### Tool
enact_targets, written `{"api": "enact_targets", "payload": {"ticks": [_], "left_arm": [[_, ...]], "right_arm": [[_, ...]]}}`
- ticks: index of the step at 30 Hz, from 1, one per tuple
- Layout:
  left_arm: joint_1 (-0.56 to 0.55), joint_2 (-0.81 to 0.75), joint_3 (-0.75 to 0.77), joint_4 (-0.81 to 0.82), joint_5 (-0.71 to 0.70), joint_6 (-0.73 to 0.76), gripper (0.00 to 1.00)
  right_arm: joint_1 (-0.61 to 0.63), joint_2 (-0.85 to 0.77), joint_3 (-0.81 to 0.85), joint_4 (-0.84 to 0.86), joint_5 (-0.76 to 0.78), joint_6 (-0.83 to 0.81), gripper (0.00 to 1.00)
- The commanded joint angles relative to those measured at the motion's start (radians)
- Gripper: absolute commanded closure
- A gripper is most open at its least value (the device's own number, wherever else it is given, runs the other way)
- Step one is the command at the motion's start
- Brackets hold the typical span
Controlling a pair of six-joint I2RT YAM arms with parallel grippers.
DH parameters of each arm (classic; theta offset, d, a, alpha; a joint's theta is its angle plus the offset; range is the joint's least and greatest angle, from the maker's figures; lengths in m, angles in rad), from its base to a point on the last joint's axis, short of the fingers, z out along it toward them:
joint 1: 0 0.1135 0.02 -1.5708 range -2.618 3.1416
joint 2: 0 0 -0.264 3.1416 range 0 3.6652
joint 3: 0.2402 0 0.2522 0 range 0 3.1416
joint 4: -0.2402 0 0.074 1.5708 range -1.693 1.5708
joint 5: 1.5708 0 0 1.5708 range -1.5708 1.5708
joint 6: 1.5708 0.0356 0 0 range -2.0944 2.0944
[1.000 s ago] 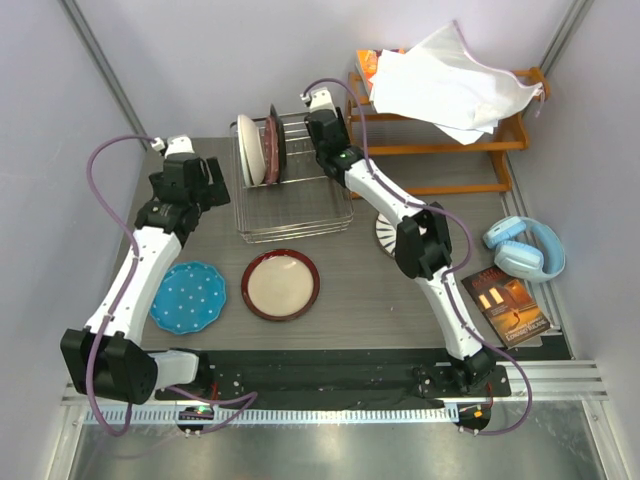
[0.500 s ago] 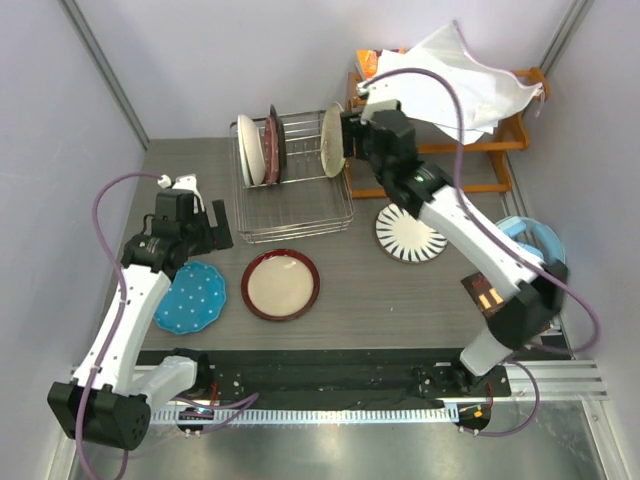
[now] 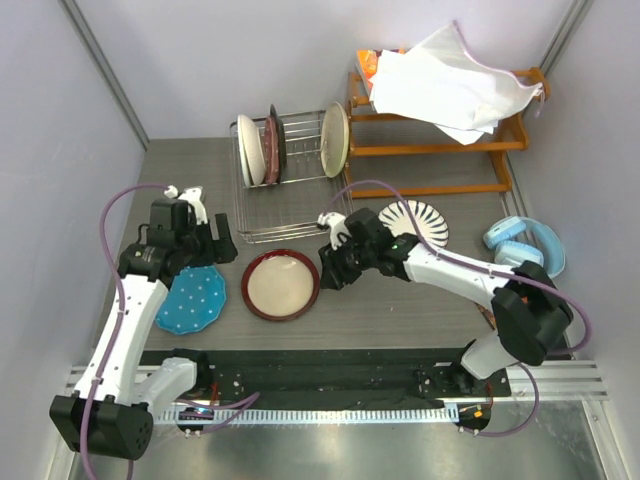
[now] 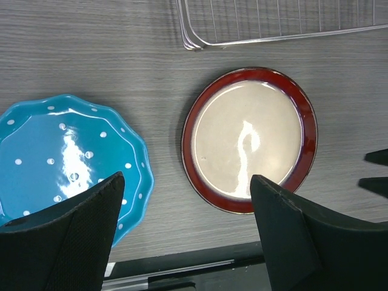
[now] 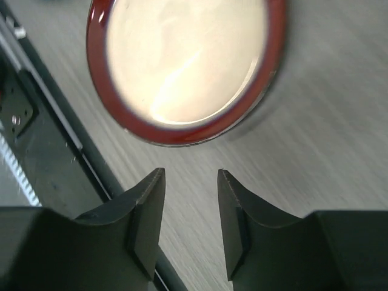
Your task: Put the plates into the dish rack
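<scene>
**A:** Entry one: red-rimmed plate (image 3: 281,285), flat on the table (image 3: 400,300), just near of the dish rack (image 3: 300,215). Left of it, blue dotted plate (image 3: 190,297); far right, striped plate (image 3: 415,222). The rack holds upright plates (image 3: 262,150).

**B:** Jaws?

**A:** The right gripper (image 3: 328,268): part open, empty, at that plate's right rim. The left gripper (image 3: 220,245): wide, empty, above the two near plates.

**B:** Hazards?

**A:** The plate lies flush, so a finger may miss the rim and shove it into the blue one. The glaze looks slick, so it may slip when tilted. The arms are close and may collide.
</scene>
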Motion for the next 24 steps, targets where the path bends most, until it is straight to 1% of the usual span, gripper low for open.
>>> {"api": "enact_targets", "payload": {"ticks": [1,2,6,9,12,13,16,20,24], "left_arm": [[0.027,-0.033,0.005,0.005,0.055,0.0,0.14],[0.029,-0.037,0.002,0.007,0.055,0.001,0.14],[0.032,-0.053,-0.026,0.038,0.053,0.003,0.14],[0.086,-0.045,-0.044,0.068,0.075,-0.028,0.15],[0.116,-0.042,-0.057,0.079,0.102,-0.056,0.15],[0.118,-0.051,-0.061,0.082,0.116,-0.06,0.16],[0.169,-0.06,-0.074,0.084,0.119,-0.102,0.15],[0.179,-0.034,-0.069,0.085,0.194,-0.1,0.14],[0.178,-0.01,-0.081,0.116,0.283,-0.099,0.14]], "right_arm": [[0.025,0.06,0.11,0.036,-0.091,-0.054,0.57],[0.039,0.114,0.124,0.033,-0.089,-0.066,0.59],[0.076,0.214,0.181,0.056,-0.074,-0.074,0.61],[0.097,0.28,0.205,0.072,-0.049,-0.067,0.62],[0.1,0.323,0.212,0.074,-0.008,-0.051,0.64],[0.1,0.323,0.207,0.073,0.012,-0.053,0.64],[0.099,0.305,0.163,0.077,0.058,-0.07,0.63],[0.096,0.262,0.101,0.043,0.113,-0.068,0.62],[0.094,0.191,0.005,0.028,0.136,-0.077,0.58]]}}
